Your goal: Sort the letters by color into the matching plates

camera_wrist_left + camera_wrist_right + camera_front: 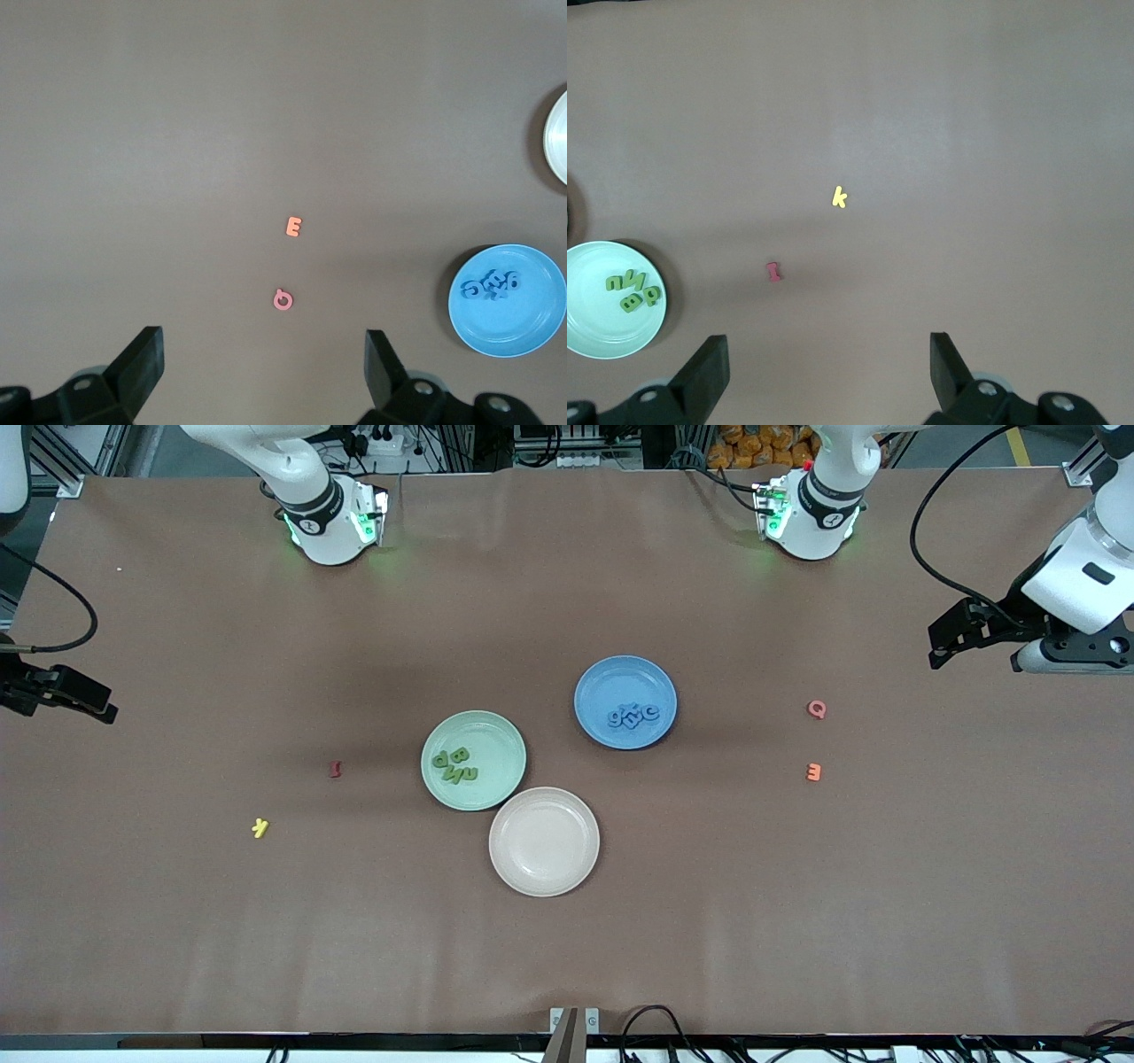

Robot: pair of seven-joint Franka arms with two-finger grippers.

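The mint green plate [493, 737] holds several green letters [454, 764]. Beside it, the blue plate [611, 680] holds several blue letters [633, 715]. The pinkish-beige plate [544, 841] is bare and lies nearest the front camera. A pink Q [817, 708] and an orange E [813, 772] lie toward the left arm's end. A red letter [335, 769] and a yellow k [260, 828] lie toward the right arm's end. My left gripper [264, 354] is open over bare table short of the pink Q [283, 300]. My right gripper [828, 359] is open over bare table short of the red letter [773, 272].
Brown table cover runs to every edge. Both arm bases [332, 518] [811, 514] stand along the table edge farthest from the front camera. Cables hang near the left gripper [943, 642] and the right gripper [89, 700] at the two ends.
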